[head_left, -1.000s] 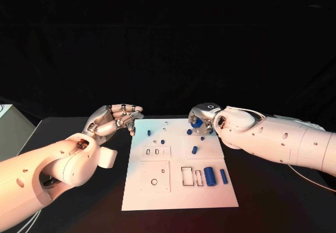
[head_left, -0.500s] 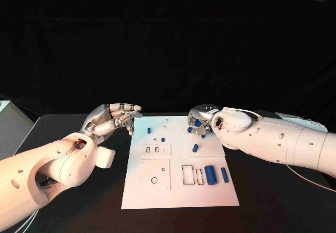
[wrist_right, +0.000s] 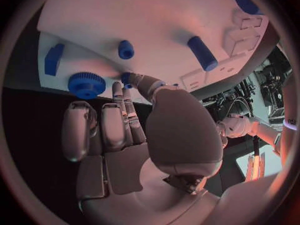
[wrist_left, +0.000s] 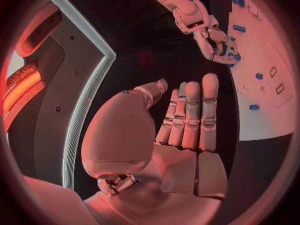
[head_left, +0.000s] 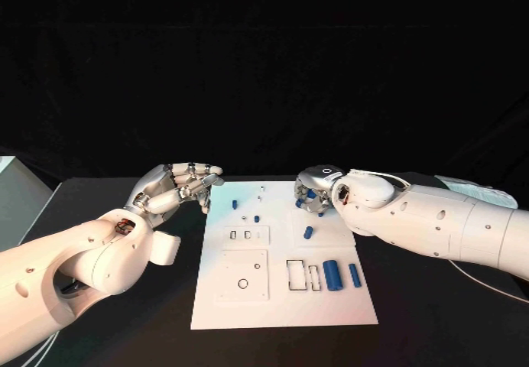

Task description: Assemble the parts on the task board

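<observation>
Hovering at task board [head_left: 281, 306] far edge, right hand [head_left: 314, 191] pinched small blue part [wrist_right: 127, 78]; left hand [head_left: 176, 189] beside board, fingers loosely curled, held nothing.

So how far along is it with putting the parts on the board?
Early, it seems. A few small blue parts sit near the task board's far slots, though whether they are seated is unclear. The right hand hovers over the far right corner, fingertips by a blue gear; a grip isn't clear. The left hand waits beside the board, holding nothing. Two blue cylinders lie loose beside an empty rectangular slot.
</observation>
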{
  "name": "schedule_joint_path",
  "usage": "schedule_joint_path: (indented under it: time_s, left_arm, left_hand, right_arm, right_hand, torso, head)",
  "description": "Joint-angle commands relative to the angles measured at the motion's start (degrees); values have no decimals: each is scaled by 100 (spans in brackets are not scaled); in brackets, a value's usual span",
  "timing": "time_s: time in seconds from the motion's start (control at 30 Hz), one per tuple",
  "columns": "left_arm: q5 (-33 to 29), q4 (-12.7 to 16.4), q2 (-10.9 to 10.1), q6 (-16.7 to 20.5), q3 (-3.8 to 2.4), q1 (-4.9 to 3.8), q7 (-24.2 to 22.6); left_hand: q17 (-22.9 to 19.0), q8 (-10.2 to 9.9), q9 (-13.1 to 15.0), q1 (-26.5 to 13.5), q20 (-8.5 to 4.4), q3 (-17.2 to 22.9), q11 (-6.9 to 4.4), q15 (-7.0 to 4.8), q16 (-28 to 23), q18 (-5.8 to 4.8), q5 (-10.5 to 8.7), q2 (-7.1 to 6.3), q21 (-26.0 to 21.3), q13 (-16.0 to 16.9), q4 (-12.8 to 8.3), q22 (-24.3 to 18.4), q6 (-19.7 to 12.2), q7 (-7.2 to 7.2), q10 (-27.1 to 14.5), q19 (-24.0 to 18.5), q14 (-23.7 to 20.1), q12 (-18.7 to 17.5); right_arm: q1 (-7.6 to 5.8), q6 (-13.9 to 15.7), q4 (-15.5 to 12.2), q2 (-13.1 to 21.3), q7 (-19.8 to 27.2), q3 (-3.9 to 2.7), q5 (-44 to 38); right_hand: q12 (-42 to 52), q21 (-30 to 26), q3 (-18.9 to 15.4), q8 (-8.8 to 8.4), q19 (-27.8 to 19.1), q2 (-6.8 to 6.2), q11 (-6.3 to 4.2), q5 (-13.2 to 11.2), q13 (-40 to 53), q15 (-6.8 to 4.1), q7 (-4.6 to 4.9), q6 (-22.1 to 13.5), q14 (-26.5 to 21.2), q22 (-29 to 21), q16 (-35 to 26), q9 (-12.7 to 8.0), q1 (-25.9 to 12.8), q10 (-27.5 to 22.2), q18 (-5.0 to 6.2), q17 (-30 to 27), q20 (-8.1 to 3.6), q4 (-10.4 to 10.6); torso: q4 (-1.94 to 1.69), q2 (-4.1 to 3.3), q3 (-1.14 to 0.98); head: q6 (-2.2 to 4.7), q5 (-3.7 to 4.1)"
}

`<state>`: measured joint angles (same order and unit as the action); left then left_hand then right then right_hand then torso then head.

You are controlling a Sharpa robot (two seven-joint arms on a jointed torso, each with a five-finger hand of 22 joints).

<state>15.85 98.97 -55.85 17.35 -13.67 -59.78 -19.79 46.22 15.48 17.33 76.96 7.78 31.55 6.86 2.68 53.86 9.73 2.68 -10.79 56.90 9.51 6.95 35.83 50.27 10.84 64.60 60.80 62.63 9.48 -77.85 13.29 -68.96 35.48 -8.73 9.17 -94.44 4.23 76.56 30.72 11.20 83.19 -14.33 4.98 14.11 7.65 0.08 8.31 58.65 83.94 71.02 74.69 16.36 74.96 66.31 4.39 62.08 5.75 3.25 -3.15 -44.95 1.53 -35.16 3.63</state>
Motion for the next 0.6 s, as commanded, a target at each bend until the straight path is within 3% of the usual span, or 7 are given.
schedule_joint_path:
  time_s: [0.03, 0.6]
  left_arm:
    - [23, 23, 0, -121, -8, -2, -3]
    - [32, 19, -1, -158, -16, -3, 36]
  left_hand:
    - [-8, -13, 8, -48, 12, 11, 4, 3, -20, 0, 20, -5, 32, 9, -14, 2, -57, 10, -39, -44, -23, -17]
    - [-8, -16, 8, -49, 15, 15, 7, 6, -21, -1, 20, -3, 41, 10, -16, 11, -63, 14, -45, -47, -23, -18]
  right_arm:
    - [2, -101, 5, -15, -27, 1, -85]
    - [2, -22, 21, -67, -54, 0, -85]
  right_hand:
    - [41, 42, 48, 34, 38, 14, -14, 10, 13, -17, -4, 49, 147, 16, 29, 14, 51, 52, -75, 8, -15, -1]
    - [69, 130, 122, 60, 71, 62, -38, 35, 50, -34, -27, 76, 143, 142, 64, 66, 42, 118, -96, 19, -27, 27]
  torso:
    - [6, -19, -6]
    - [-2, -66, -9]
  head:
    - [-2, 0]
    - [36, 2]
